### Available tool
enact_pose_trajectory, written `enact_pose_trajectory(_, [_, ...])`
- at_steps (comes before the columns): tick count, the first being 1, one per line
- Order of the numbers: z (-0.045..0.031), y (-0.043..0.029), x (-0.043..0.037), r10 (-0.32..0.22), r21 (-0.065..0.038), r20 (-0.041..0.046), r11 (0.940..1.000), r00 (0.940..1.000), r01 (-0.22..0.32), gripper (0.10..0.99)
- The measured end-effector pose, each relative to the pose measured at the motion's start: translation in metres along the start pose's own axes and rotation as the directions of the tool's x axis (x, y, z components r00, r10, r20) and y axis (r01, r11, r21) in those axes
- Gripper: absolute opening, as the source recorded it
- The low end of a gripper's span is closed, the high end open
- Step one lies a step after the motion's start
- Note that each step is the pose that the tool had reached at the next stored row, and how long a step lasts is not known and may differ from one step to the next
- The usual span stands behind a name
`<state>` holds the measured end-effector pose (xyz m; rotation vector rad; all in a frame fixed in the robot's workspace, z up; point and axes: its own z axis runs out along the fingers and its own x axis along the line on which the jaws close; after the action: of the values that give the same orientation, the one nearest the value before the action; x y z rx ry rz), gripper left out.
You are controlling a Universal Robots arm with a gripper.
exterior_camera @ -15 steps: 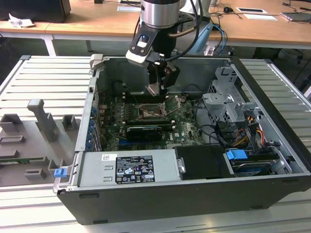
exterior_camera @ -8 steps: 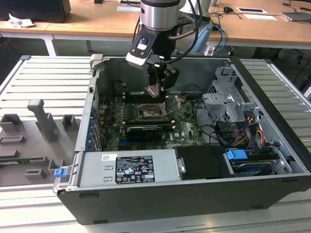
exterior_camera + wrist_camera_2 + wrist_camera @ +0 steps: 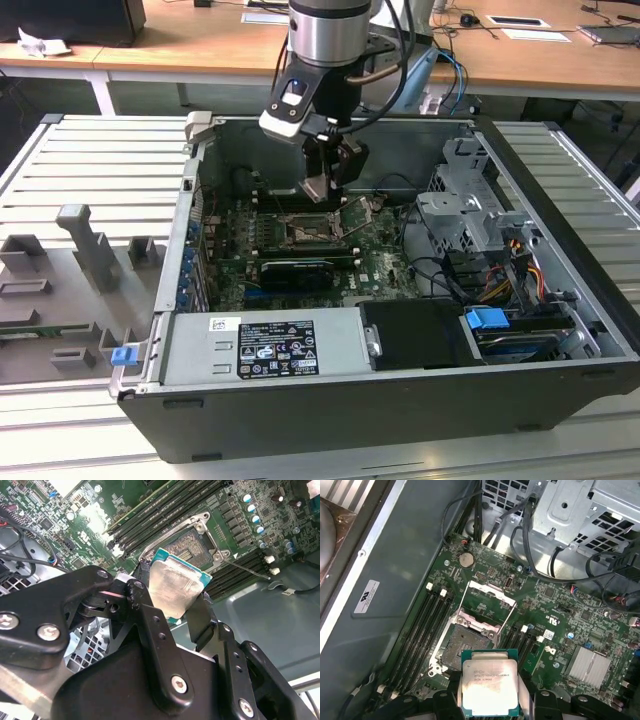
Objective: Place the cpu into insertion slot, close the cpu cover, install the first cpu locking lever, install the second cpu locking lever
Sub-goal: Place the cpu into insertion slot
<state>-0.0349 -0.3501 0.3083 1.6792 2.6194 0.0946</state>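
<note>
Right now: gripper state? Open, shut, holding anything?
Gripper: shut on the cpu, which is not yet in the insertion slot; the cpu cover stands open.

Part of insertion slot — behind cpu

A worktable of ribbed silver metal slats carries everything. An open, dark-walled computer case lies on its side across the middle of the tabletop, reaching toward the edge at the exterior view's right. Just beside it, toward the exterior view's left edge, lies a flat grey fixture plate with raised grey blocks. A small blue clip sits between plate and case.
</note>
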Motion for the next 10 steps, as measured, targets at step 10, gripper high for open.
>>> enact_pose_trajectory(10, [0.0047, -0.0003, 0.0, 0.005, 0.0, 0.0006, 1.0, 1.0, -0.005, 0.533])
